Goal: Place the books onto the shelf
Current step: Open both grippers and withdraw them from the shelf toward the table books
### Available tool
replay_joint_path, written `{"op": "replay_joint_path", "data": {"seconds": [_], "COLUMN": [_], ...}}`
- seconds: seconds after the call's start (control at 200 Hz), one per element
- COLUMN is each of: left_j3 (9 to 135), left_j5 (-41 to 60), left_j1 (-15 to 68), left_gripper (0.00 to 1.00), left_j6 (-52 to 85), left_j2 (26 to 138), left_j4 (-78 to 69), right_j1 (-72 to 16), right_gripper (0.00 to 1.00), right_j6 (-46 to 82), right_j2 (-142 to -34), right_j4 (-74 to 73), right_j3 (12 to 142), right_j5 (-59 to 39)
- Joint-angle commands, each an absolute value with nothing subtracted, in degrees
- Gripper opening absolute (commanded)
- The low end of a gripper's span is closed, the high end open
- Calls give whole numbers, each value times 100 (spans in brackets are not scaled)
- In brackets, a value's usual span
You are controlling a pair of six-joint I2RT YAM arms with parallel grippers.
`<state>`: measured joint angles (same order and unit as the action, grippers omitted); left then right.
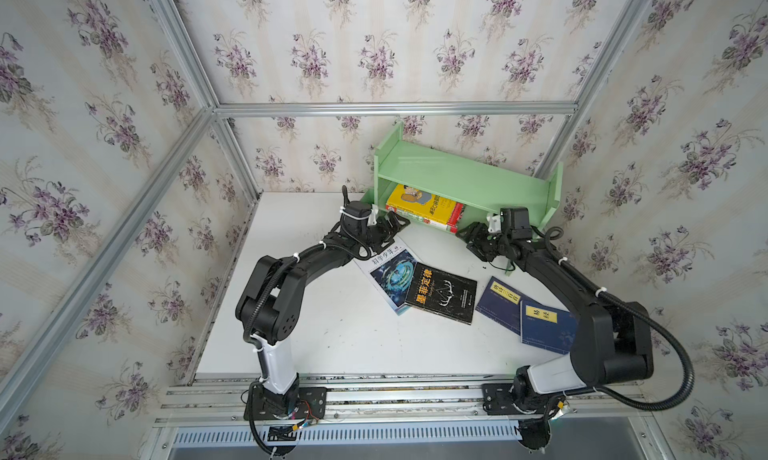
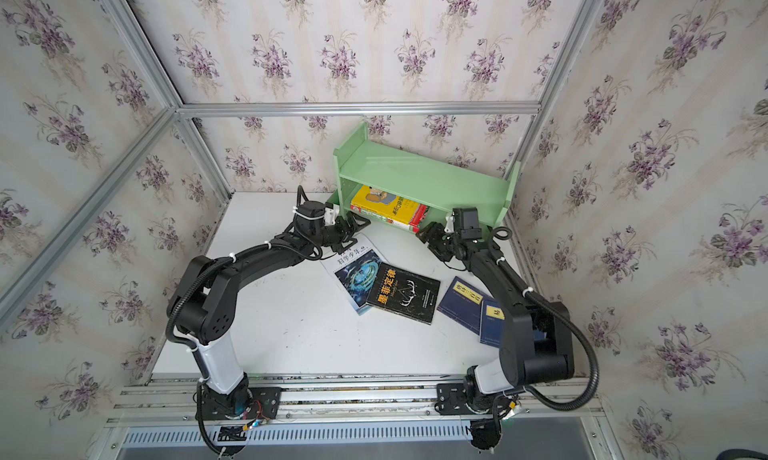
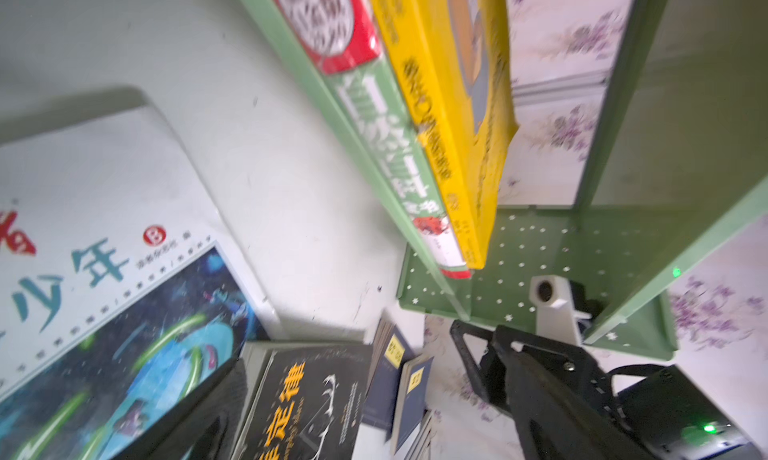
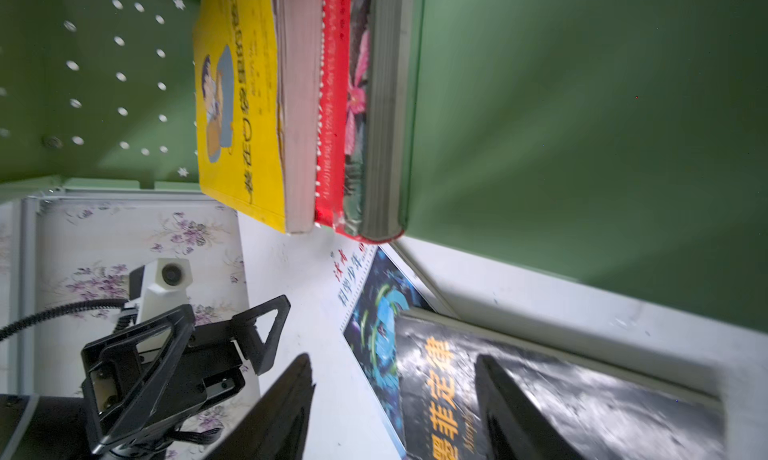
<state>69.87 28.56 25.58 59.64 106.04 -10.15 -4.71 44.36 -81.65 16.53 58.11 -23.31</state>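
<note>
- Closest in, toward the right edge of the worktop (image 1: 332, 333): two navy books lying flat. The nearer navy book (image 1: 546, 327) overlaps the other navy book (image 1: 498, 300). Its yellow label reads 易经; the other label is too small for me to read.
- Mid-worktop, the black book (image 1: 440, 293) with 墨菲定律 in yellow lies flat, over an edge of the white-blue book (image 1: 388, 277), titled 科学少年.
- Left gripper (image 1: 392, 229) is over that white-blue book's far corner, jaws spread wide and empty.
- Right gripper (image 1: 469, 239) is just in front of the shelf, jaws apart, nothing in them.
- The shelf (image 1: 469, 175) sits angled at the far right corner. On its lower tier the yellow book (image 1: 415, 202) lies flat on the green book (image 3: 382, 133); spine text is too blurry to read.
</note>
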Motion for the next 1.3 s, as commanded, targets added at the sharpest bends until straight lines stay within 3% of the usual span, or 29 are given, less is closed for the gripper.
{"op": "replay_joint_path", "data": {"seconds": [0.0, 0.37, 0.755, 1.049, 1.294], "left_j3": [6690, 6527, 6343, 6326, 6425], "left_j5": [2734, 2533, 2687, 3100, 3451], "left_j1": [2635, 2997, 3076, 3024, 2938], "left_gripper": [100, 100, 99, 99, 100], "left_j6": [5476, 5683, 6121, 6028, 5742], "left_j2": [10517, 10592, 10637, 10445, 10479], "left_j4": [-628, -989, -1579, -1408, -1129], "right_j1": [-453, -221, 632, 624, 615], "right_gripper": [70, 71, 67, 67, 68], "right_j6": [3560, 3776, 5166, 6506, 6859], "right_j2": [-7813, -8138, -9010, -8409, -7686], "right_j4": [1502, 1024, -334, -1401, -1246], "right_j3": [5599, 5886, 6020, 4976, 4116], "right_j5": [-1793, -2942, -5266, -5295, -5438]}}
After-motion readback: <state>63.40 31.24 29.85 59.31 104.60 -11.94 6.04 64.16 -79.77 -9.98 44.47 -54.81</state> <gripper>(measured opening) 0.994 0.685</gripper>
